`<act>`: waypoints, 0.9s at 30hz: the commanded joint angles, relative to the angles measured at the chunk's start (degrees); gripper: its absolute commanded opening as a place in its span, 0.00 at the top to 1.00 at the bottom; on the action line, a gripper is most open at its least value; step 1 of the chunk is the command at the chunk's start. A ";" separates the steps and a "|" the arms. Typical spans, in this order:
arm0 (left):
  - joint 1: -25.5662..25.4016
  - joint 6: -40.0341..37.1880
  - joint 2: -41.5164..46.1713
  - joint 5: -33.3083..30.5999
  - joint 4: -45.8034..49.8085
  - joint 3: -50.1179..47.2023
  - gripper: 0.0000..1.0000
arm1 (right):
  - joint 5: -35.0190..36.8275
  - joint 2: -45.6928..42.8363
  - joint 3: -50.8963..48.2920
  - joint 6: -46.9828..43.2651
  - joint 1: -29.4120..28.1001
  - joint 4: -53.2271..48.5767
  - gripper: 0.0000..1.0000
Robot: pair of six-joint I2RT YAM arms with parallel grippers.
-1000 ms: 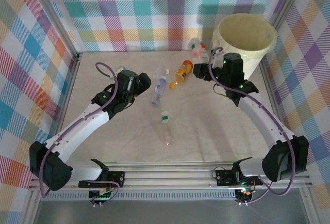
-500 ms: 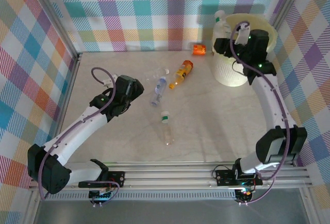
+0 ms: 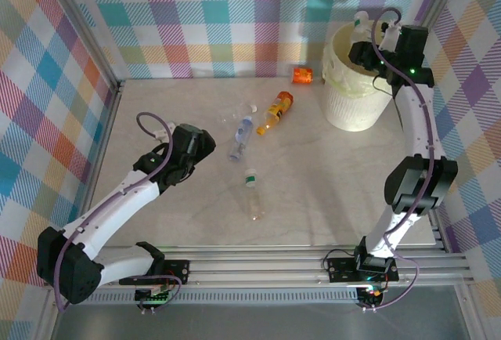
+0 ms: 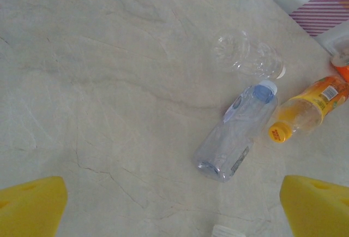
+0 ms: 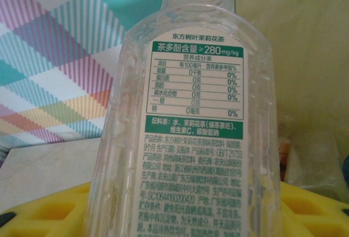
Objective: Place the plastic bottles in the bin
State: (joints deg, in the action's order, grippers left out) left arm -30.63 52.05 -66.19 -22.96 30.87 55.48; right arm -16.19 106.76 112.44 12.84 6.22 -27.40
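Pale stone-look tabletop, walled in by pastel checked cloth. We see the right gripper clamped on a clear bottle with a green-and-white label, held above the rim of the white bin. The left gripper hangs over the table, fingers spread wide and holding nothing, near a blue-capped bottle. Just beside that lie an orange bottle and a crumpled clear bottle. A green-capped bottle lies nearer the arm bases.
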 commanded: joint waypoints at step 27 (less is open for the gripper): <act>1.28 -1.11 0.59 4.23 -5.39 -2.70 0.00 | 1.64 8.18 18.29 10.06 0.38 -7.82 0.08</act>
State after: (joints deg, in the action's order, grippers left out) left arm -30.15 51.83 -65.19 -20.14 27.22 53.67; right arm -12.58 119.48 132.03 23.29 6.37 -37.32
